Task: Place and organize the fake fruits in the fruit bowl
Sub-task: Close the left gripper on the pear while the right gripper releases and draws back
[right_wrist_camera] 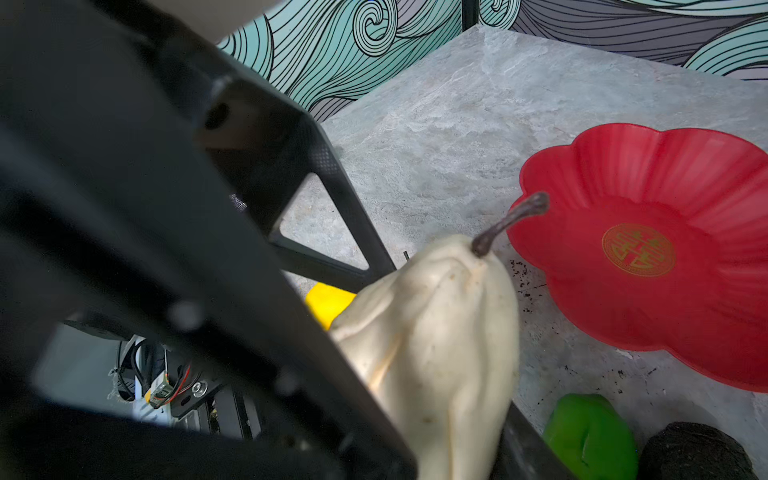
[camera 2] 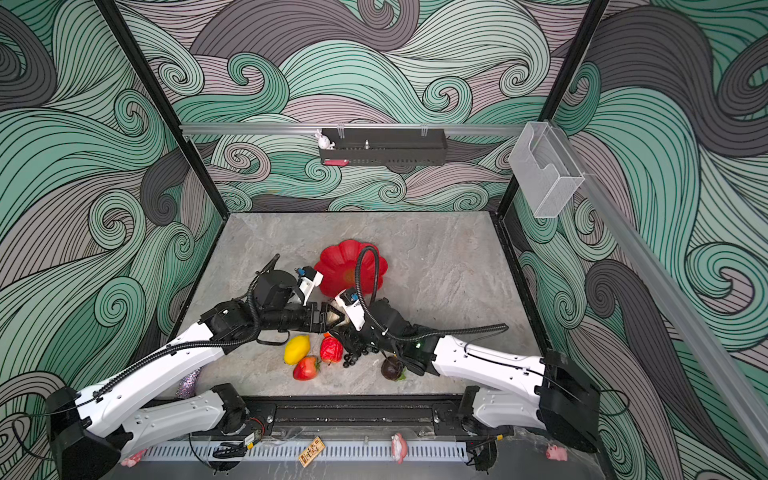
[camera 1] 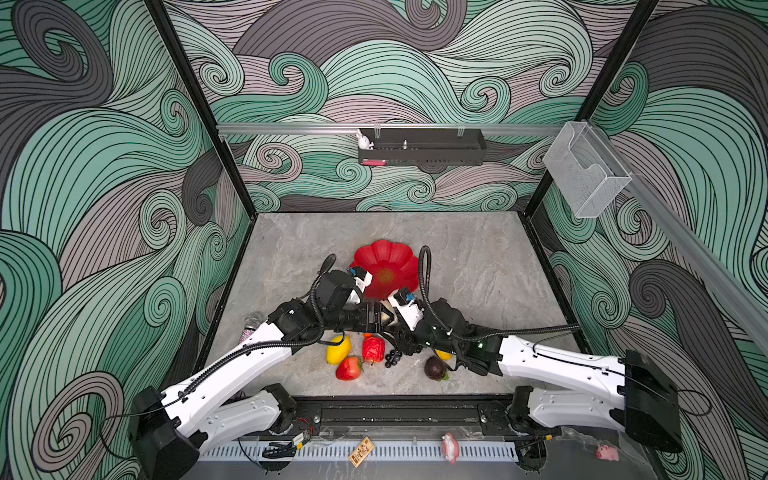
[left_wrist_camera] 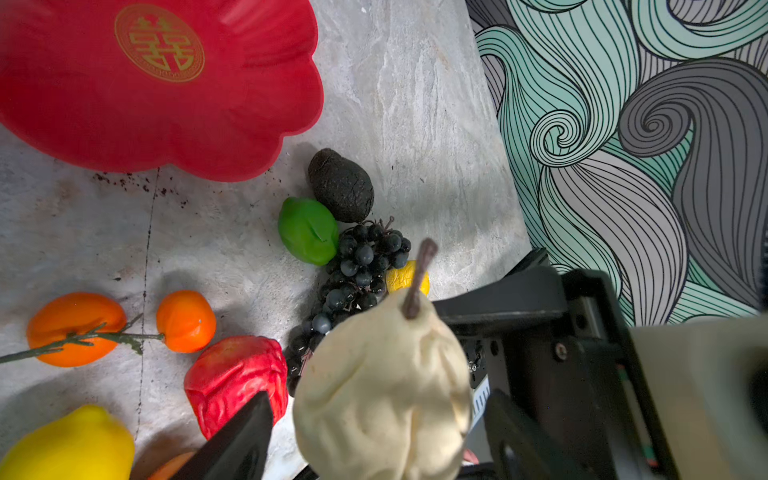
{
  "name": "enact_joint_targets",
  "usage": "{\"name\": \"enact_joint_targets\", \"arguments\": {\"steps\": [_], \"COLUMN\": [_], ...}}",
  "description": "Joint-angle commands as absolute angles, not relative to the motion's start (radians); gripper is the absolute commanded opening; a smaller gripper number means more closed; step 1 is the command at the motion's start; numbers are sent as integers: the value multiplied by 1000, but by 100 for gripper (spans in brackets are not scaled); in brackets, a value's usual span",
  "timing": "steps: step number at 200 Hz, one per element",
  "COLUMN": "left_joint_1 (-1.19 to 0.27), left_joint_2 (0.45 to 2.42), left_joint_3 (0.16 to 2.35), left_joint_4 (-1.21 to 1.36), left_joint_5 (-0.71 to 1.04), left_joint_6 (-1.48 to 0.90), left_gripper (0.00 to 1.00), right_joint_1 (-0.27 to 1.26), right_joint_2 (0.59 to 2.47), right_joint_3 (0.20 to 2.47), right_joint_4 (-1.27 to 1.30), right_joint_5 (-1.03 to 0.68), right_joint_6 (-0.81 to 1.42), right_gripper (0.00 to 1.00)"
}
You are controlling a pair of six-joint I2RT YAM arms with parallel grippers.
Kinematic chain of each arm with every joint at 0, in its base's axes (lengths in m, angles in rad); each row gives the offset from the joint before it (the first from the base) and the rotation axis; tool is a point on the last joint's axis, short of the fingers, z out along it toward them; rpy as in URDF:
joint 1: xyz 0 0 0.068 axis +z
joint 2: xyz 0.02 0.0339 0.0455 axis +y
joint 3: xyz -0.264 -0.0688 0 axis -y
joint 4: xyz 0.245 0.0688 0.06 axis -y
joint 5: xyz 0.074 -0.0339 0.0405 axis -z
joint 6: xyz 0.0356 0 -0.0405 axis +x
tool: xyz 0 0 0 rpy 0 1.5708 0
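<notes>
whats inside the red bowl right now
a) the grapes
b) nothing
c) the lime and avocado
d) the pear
b: the red bowl is bare inside wherever it shows in both wrist views, and the pear, lime, avocado and grapes are all outside it.

Two arms are showing glossy white shells, the left arm [camera 1: 232, 370] and the right arm [camera 1: 557, 365], each one ending in chunky black joint housings. A ribbed black cable [camera 1: 270, 343] is running along the left arm's shell, and a matching hose [camera 1: 421, 274] is arching above the right. A tiny green light [camera 1: 480, 345] is glowing at the right wrist. The white wrist cameras [camera 1: 362, 281] are wearing blue plugs [camera 1: 353, 272]. The left gripper [left_wrist_camera: 378, 399] is showing matte black fingers [left_wrist_camera: 241, 436], and a silver screw [left_wrist_camera: 561, 351] is glinting on the black housing nearby.
</notes>
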State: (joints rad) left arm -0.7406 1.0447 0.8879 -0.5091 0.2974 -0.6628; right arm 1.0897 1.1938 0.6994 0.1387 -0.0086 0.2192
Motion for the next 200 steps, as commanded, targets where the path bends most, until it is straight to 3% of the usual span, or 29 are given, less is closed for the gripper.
{"name": "enact_joint_targets", "arguments": {"steps": [1,25,79,97,127,154,200], "left_joint_1": [-735,-735,-734,-733,-725,-689,-674], "left_joint_2": [1063,1075,1099,1120,1178,1275,1539], "left_joint_3": [931,931,945,969,1045,1137,1301], "left_joint_4": [-514,-504,-512,-529,-566,-564,-452], "left_joint_5": [317,336,318,286,154,10,-338], "left_joint_6": [-676,-683,-672,-657,-600,-549,-496], "left_gripper": [76,74,49,48,47,47,48], "right_joint_1": [1101,1107,1112,1112,1108,1104,1103], "right_joint_2": [1171,1173,1174,1161,1113,1032,824], "right_joint_3": [695,696,707,707,711,688,587], "right_joint_4": [188,193,163,141,-1,-152,-309], "right_joint_5": [-17,-12,43,80,257,342,360], "right_joint_6": [207,206,223,240,312,378,511], "right_gripper": [50,49,54,62,90,96,99]}}
